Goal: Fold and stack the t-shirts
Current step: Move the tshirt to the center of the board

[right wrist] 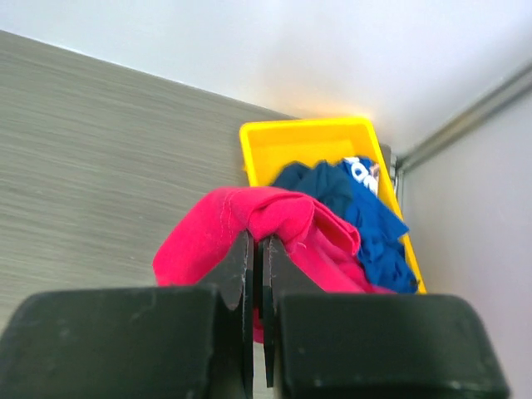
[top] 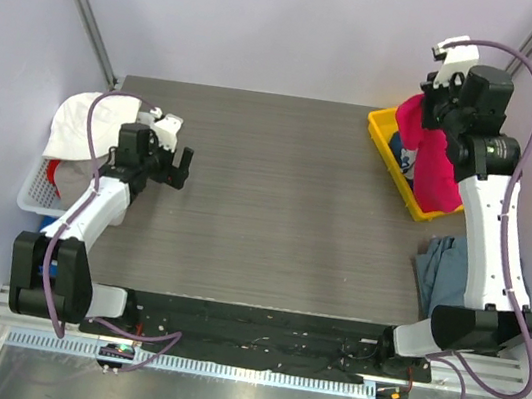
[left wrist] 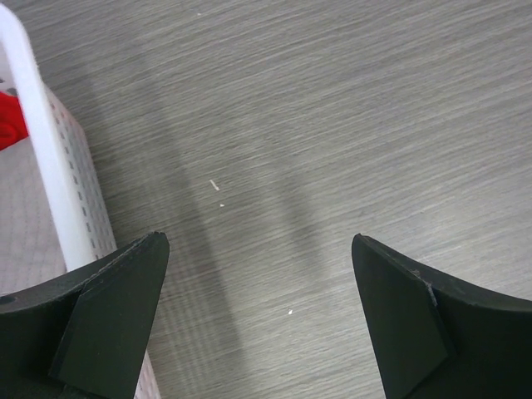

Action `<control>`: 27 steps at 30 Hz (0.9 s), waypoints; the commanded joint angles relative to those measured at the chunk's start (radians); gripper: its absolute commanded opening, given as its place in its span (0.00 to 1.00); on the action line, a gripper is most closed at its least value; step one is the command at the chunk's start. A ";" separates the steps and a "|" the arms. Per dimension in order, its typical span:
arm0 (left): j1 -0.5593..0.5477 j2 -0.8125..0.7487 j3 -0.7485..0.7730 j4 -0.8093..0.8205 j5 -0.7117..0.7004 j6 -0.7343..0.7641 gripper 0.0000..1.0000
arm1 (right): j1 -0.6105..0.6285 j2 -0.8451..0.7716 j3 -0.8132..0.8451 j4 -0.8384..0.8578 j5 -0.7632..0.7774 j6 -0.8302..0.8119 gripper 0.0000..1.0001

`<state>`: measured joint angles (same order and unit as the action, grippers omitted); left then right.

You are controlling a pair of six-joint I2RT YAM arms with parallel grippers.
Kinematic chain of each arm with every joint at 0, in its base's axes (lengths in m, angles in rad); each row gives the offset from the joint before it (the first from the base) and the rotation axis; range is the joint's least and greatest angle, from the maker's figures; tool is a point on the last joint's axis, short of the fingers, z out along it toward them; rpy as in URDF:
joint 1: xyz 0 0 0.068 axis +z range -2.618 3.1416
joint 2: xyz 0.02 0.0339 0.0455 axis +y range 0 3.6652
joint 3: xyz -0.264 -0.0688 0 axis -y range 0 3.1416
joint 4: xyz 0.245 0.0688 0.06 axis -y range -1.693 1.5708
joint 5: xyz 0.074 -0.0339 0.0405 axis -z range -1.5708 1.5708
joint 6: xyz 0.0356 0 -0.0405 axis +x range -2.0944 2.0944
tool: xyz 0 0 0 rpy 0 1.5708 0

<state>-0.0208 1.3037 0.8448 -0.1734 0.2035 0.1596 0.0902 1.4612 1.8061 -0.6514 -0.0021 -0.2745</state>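
**Pink-red t-shirt pinched in my right claw at the yellow bin**

On my right wrist feed the two black fingers are pressed together with a fold of the bright cloth caught between them. The rest of the shirt bunches up just past the fingertips. From the top camera I see it hanging down from the raised right arm in a long drape. Its lower end falls over the bin at the far right corner of the table. I cannot tell whether the hem touches the bin or the t-shirt in it.

Behind the held shirt, a royal blue t-shirt lies crumpled inside the bin, with a patch of white print showing near the far wall. A slate grey-blue t-shirt lies rumpled on the table's right edge, beside the right arm's lower link and just in front of the bin.

My left claw is spread wide and holds nothing. Only bare wood-grain tabletop shows between its fingers. It hovers low at the left side of the table, just beside a white perforated basket. That basket holds a heap of white cloth, and a scrap of red shows inside the rim.
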 commanded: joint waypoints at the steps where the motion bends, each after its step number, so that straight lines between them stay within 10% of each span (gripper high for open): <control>1: -0.001 -0.001 0.019 0.063 -0.053 -0.014 0.97 | 0.057 -0.041 0.145 0.039 -0.056 -0.029 0.01; 18: -0.013 0.035 0.031 0.072 -0.095 -0.022 0.96 | 0.117 0.085 0.503 0.006 -0.107 0.015 0.01; 27: -0.019 0.046 0.042 0.072 -0.115 -0.017 0.96 | 0.157 0.074 0.470 0.015 -0.439 0.185 0.01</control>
<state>-0.0334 1.3407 0.8471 -0.1478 0.1070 0.1387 0.2264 1.5566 2.2498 -0.7311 -0.2371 -0.2028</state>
